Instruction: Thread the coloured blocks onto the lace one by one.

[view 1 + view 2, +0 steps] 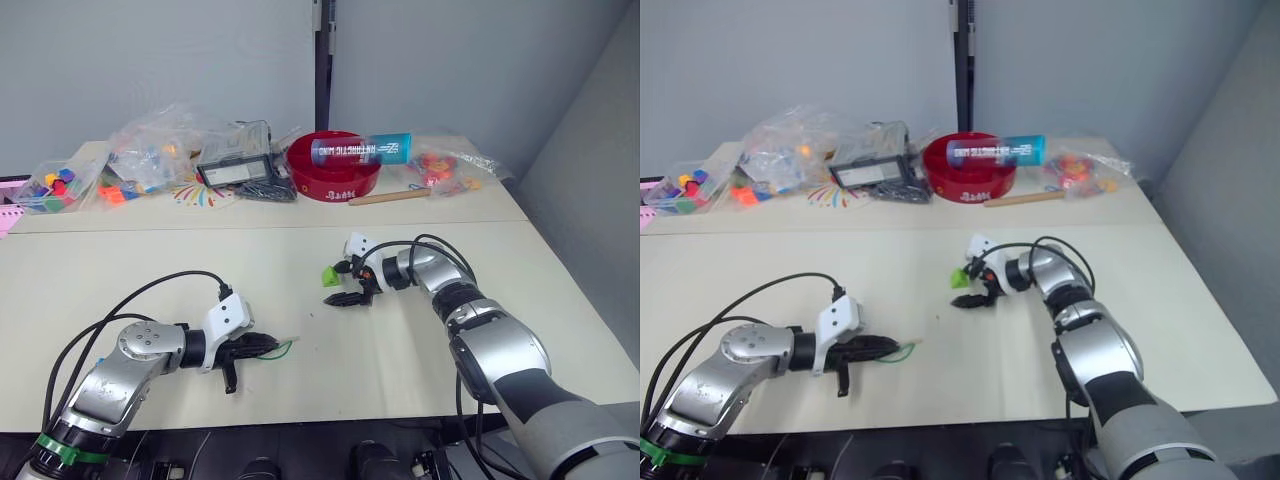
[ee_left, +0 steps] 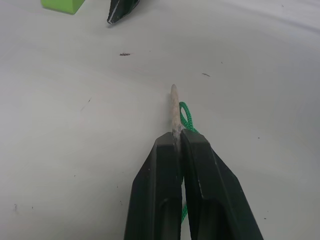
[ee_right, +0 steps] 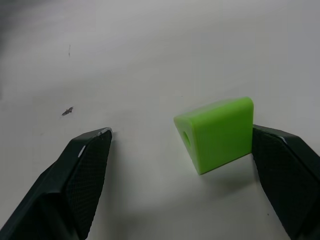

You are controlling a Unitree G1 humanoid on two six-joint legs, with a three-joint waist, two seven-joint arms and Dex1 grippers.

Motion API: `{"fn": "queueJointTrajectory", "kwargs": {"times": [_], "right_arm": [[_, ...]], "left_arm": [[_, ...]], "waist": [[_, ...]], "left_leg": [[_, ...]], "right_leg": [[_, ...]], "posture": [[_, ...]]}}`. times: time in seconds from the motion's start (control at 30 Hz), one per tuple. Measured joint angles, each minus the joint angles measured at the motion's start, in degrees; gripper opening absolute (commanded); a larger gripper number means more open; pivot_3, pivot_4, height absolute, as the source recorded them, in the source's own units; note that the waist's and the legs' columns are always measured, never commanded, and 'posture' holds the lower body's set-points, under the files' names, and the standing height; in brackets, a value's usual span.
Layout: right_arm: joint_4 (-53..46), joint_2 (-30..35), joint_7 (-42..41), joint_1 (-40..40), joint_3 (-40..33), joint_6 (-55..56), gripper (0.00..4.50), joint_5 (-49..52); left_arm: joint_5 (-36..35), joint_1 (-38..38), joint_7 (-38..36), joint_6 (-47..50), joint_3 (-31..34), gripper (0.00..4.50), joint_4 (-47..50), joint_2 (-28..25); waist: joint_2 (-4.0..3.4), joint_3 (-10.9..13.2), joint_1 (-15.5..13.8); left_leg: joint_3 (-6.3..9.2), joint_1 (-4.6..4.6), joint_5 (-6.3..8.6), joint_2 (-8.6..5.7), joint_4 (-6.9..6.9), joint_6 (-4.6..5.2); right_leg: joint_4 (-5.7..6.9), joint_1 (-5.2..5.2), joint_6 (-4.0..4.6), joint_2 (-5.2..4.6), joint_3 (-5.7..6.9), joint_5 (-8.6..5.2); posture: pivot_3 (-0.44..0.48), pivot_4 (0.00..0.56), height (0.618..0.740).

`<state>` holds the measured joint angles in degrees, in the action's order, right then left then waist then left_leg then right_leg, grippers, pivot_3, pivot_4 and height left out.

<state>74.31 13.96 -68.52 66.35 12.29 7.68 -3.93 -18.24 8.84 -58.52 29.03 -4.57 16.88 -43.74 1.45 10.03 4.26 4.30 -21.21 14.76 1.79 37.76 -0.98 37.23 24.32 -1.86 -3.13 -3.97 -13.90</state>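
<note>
Light green block (image 3: 218,133): small plastic triangular prism, rounded edges, round hole in one face. Rests on table between spread fingers of right gripper (image 1: 347,284), against one finger (image 3: 287,175), well apart from other finger.

Lace (image 2: 186,116): thin green string, short pale stiff tip (image 2: 174,111). Tip clamped between closed fingers of left gripper (image 2: 179,145), projecting straight out past fingertips. Green string loops just beside tip, then runs back under the fingers.
</note>
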Motion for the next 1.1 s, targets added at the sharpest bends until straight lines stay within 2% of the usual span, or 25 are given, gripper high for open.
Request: {"fn": "queueJointTrajectory", "kwargs": {"times": [0.13,0.23,0.57,0.77,0.83,0.9,1.0,1.1], "right_arm": [[0.23,-0.74,-0.02,0.0,-1.06,0.0,2.38,-0.44],[0.27,-1.44,-0.04,0.0,-1.84,0.05,1.18,-0.47],[-0.13,-1.61,-0.35,-0.17,-2.41,0.29,1.14,-0.59],[-8.06,-0.91,-4.82,-5.96,-3.07,0.01,1.14,0.74],[-19.21,1.11,-6.57,-12.54,-3.06,-2.81,1.14,2.2],[-36.54,4.92,-7.24,-23.04,-3.14,-8.92,1.14,4.53],[-53.75,8.89,-7.84,-31.77,-2.06,-17.26,1.14,6.58],[-65.12,11.6,-8.09,-37.84,-0.56,-23.55,1.14,7.78]], "left_arm": [[-0.1,-0.55,0.15,0.0,0.02,0.0,0.19,-0.23],[-0.1,-0.77,0.14,-0.09,0.02,0.0,0.19,-0.55],[-0.1,-1.18,-0.22,-0.62,0.02,0.0,0.16,-0.56],[-0.09,-1.74,-0.68,-1.5,-0.01,0.0,-0.17,-0.63],[-0.11,-1.52,-0.81,-1.73,0.06,0.0,-0.38,-0.67],[-0.11,-0.9,-1.05,-1.9,0.27,0.0,-0.9,-0.79],[-0.15,-0.1,-1.37,-2.15,0.73,0.0,-1.41,-1.04],[-0.18,0.32,-2.33,-2.53,0.83,0.0,-1.68,-1.12]], "waist": [[-0.01,0.01,-0.09],[-0.02,0.02,-0.12],[-0.04,0.02,-0.1],[-0.04,0.02,-0.19],[-0.04,0.02,-0.52],[-0.09,0.04,-1.54],[-0.14,0.07,-1.78],[-0.16,0.08,-1.5]], "left_leg": [[0.0,0.0,0.0,-0.02,0.0,0.0],[0.0,0.0,0.0,-0.02,0.0,0.0],[0.0,0.0,0.0,-0.02,0.0,0.0],[0.01,-0.01,0.0,-0.03,0.0,0.0],[0.09,-0.03,0.0,-0.05,0.01,-0.01],[0.13,-0.07,0.02,-0.15,0.01,-0.01],[0.09,-0.04,0.02,-0.19,0.03,-0.01],[0.04,-0.01,0.02,-0.14,0.04,0.0]], "right_leg": [[0.0,0.0,0.0,-0.01,0.0,0.0],[0.01,0.0,0.0,-0.01,0.0,0.0],[0.0,0.0,0.0,-0.01,0.0,0.0],[-0.01,-0.01,0.0,-0.03,0.01,0.01],[0.09,-0.03,-0.01,-0.06,0.07,0.01],[0.2,0.0,-0.03,-0.16,0.11,0.01],[0.19,0.0,-0.05,-0.18,0.08,0.0],[0.02,-0.03,-0.06,-0.11,0.07,-0.03]], "posture": [[0.0,0.15,0.731],[0.0,0.15,0.731],[0.0,0.15,0.731],[0.0,0.15,0.731],[0.0,0.15,0.731],[0.0,0.15,0.731],[0.0,0.15,0.731],[0.0,0.15,0.731]]}}
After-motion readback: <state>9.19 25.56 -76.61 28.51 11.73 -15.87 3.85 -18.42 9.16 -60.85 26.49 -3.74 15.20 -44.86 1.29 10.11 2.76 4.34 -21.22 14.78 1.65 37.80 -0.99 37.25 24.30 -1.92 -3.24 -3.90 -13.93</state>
